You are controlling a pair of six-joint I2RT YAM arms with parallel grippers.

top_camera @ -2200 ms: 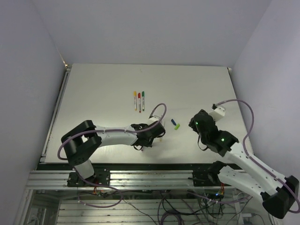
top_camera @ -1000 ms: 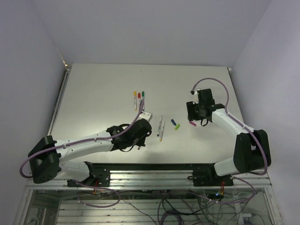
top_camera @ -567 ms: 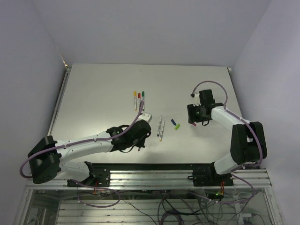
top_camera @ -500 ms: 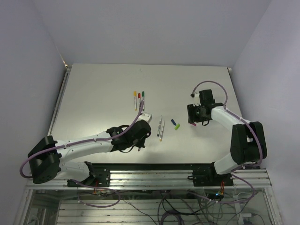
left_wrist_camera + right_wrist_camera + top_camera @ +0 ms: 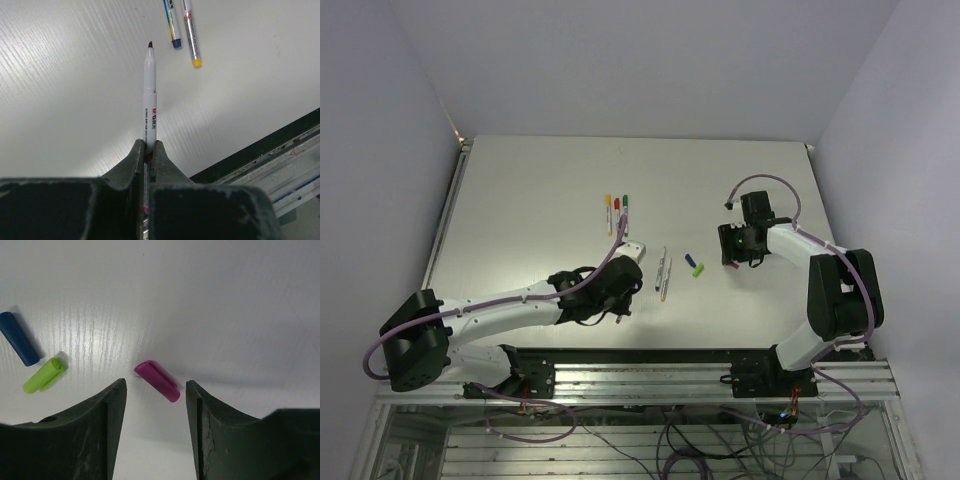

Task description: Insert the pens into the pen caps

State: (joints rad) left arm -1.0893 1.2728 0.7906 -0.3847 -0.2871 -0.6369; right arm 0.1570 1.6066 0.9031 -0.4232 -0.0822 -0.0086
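Magenta cap (image 5: 156, 380): light, stiff, slick, judged likely to roll; best gripped mid-body. Right fingers (image 5: 112, 415) are spread astride it; marker pen (image 5: 149, 100) is pinched by left fingers (image 5: 135, 160).

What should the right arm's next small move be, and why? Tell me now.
Probably lower the right pincer and close it on the magenta cap. The cap lies on the table between its open fingers, not yet gripped. The left pincer is shut on an uncapped pen with a dark reddish tip, apparently ready for a cap.
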